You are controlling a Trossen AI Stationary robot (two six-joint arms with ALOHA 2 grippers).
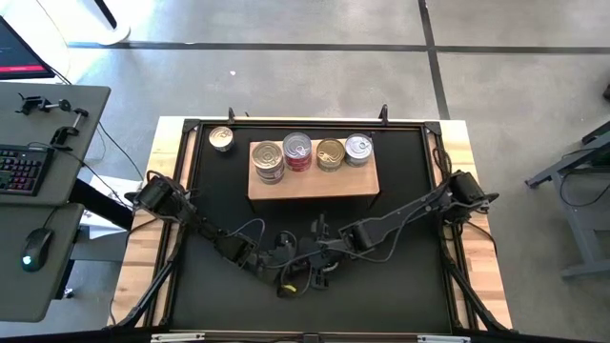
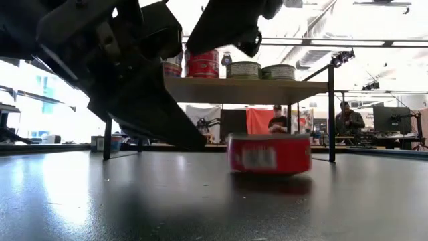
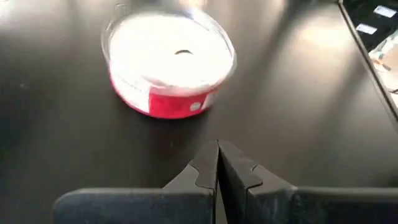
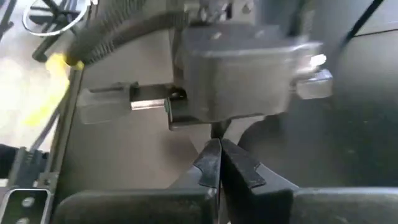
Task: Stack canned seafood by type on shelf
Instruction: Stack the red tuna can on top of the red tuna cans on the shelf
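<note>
The shelf [image 1: 313, 183] is a light-brown board on thin black legs at the far middle of the black table. Several tins stand on it in a row: a silver-lidded stack [image 1: 270, 160], a red-sided stack [image 1: 297, 151], a gold-lidded one [image 1: 330, 154] and a silver one [image 1: 358, 149]. A gold-lidded tin [image 1: 221, 139] sits alone on the table left of the shelf. A red tin with a shiny lid [image 3: 168, 62] [image 2: 269, 152] rests on the table ahead of my left gripper [image 3: 217, 155], which is shut and short of it. My right gripper [image 4: 219, 152] is shut, facing the left arm's wrist [image 4: 242, 81].
Both arms meet low over the near middle of the table [image 1: 300, 255], with cables and a yellow part [image 1: 291, 286] beneath them. A raised black frame [image 1: 191, 129] rims the table. A desk with a keyboard [image 1: 24, 167] stands to the left. People sit far behind [image 2: 277, 117].
</note>
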